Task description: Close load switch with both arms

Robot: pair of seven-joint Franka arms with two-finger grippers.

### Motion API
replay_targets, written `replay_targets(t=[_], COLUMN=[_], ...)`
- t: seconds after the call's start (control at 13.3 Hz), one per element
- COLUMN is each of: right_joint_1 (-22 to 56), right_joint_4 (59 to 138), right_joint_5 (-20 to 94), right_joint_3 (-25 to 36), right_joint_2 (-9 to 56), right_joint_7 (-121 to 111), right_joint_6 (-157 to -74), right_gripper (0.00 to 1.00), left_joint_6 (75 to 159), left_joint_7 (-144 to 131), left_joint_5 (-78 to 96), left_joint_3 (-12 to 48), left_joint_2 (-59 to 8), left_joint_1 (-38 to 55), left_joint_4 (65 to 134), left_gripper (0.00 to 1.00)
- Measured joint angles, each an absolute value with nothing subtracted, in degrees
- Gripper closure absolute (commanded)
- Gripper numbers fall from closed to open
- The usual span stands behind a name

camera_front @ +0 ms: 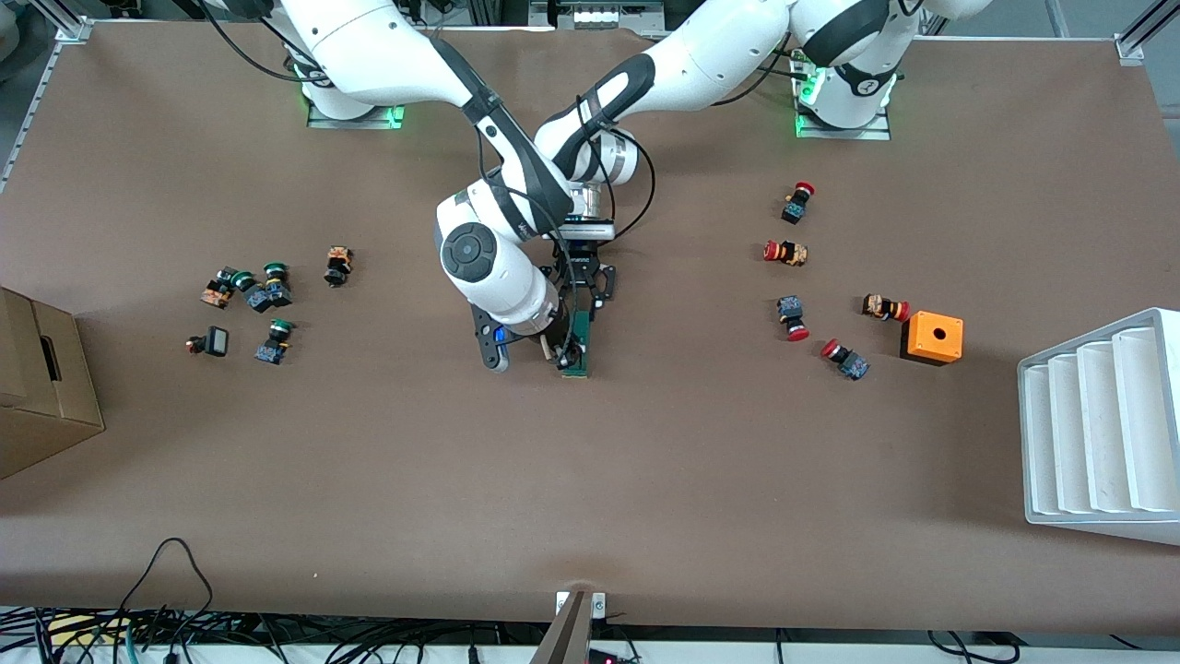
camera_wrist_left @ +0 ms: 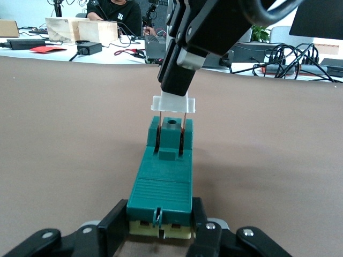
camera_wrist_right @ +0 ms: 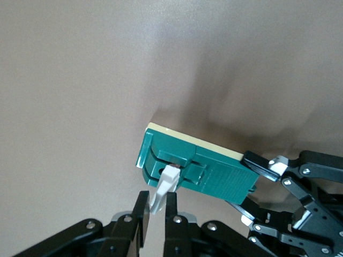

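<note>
Load switch [camera_front: 580,346] lies mid-table. Left arm reaches in from 1 o'clock, left gripper [camera_wrist_left: 159,231] low, clamped on switch's end. Right arm from 11 o'clock, right gripper [camera_wrist_right: 155,211] pinching white end piece [camera_wrist_left: 173,103] above block.

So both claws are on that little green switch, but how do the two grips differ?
The left gripper clamps the load switch by its green body at one end, low against the table. The right gripper pinches only the white end piece, which stands raised on two thin pins above the switch's other end. So the left steadies the body while the right works the handle. The left is shut on the switch, the right is starting to open, and both are black two-fingered claws.
</note>
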State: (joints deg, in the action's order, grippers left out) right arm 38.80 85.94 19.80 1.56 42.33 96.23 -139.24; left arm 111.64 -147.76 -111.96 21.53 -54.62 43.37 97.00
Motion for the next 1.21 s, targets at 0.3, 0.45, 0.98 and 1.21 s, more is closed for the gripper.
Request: replay_targets(t=[0.3,0.45,0.98,1.21], right_joint_1=[37.8,37.5,37.4,37.3], right_joint_4=[84.6,83.7,82.7,82.0], right_joint_5=[19.8,19.8,19.8,19.7], right_joint_3=[1.6,1.6,1.6,1.7], right_joint_2=[43.5,44.4,45.3,46.2], right_joint_7=[96.2,96.2,96.2,96.2], right_joint_6=[-139.3,-139.4,-139.6,-139.9], right_gripper=[0.8,0.78,0.78,0.78], left_joint_6=[111.5,111.5,111.4,111.3], left_joint_7=[-147.8,-147.8,-147.8,-147.8], left_joint_5=[-112.0,-112.0,-112.0,-112.0], left_joint_3=[21.5,21.5,21.4,21.3], left_joint_2=[-54.7,-54.7,-54.7,-54.7], left_joint_1=[43.4,43.5,43.6,43.7], left_joint_4=[97.0,97.0,96.9,96.9], left_gripper=[0.5,0.5,0.5,0.5])
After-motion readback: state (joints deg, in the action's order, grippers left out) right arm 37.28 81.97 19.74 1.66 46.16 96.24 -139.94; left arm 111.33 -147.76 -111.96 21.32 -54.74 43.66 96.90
